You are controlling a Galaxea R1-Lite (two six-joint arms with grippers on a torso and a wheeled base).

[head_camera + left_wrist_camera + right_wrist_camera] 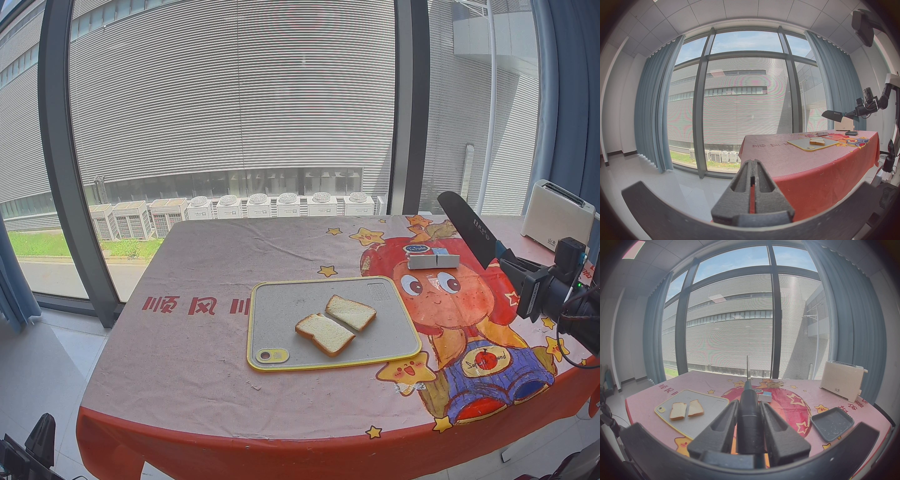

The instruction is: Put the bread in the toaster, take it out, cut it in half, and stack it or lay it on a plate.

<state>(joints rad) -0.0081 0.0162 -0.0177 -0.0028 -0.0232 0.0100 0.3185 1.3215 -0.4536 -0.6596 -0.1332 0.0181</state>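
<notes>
Right end effector is clenched on the dark handle of a black-bladed kitchen knife. It holds the knife above the right side of the worktop, which is covered by a pink and red cartoon-print cloth. The blade slants up and away from this end effector toward the window, apart from everything on the cloth. In the right wrist view its fingers flank the handle on both sides, with the blade edge-on beyond them.

Below and to the left of this end effector, a grey rectangular cutting board with a yellow rim lies flat on the cloth. Two halves of white bread rest on it, the near bread half just beside the far bread half, cut edges facing each other.

A small grey and blue block sits between the board and the end effector, farther toward the window. Beyond the end effector, at the far right corner, a white slot toaster stands upright. A dark grey square plate lies on the cloth on the toaster's side, nearer than the toaster.

Left end effector hangs low off the worktop's near left corner, well apart from the board. Its fingers are pressed together on nothing.
</notes>
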